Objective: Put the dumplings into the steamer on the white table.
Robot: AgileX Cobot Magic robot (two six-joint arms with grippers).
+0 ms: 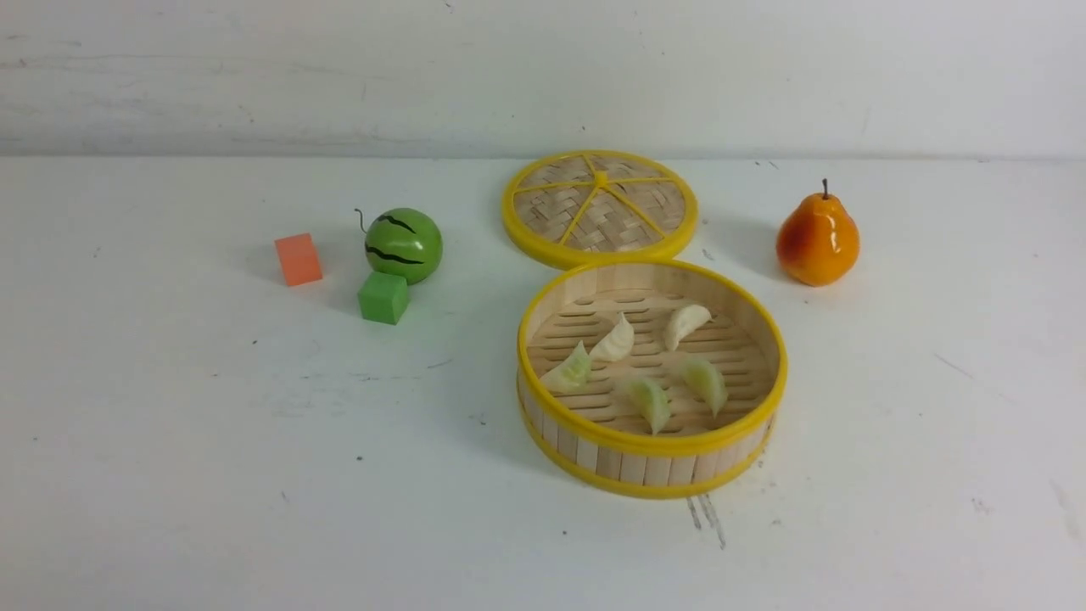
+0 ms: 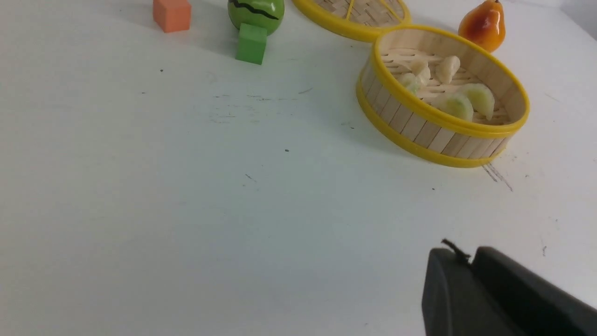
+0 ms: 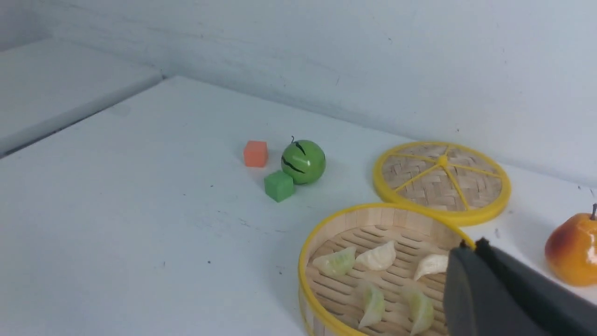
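Pincers both pinched together, empty: left pincer [image 2: 471,263] over bare table, right pincer [image 3: 468,254] near the steamer [image 1: 653,441] with five dumplings [image 1: 649,400] inside; only risk left, clipping its near rim on retreat.

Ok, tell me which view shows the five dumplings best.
The front view: all five dumplings lie unobstructed on the steamer's slatted floor. The right wrist view also shows five, but the dark right gripper crowds one. In the left wrist view the near wall hides part of them and they overlap.
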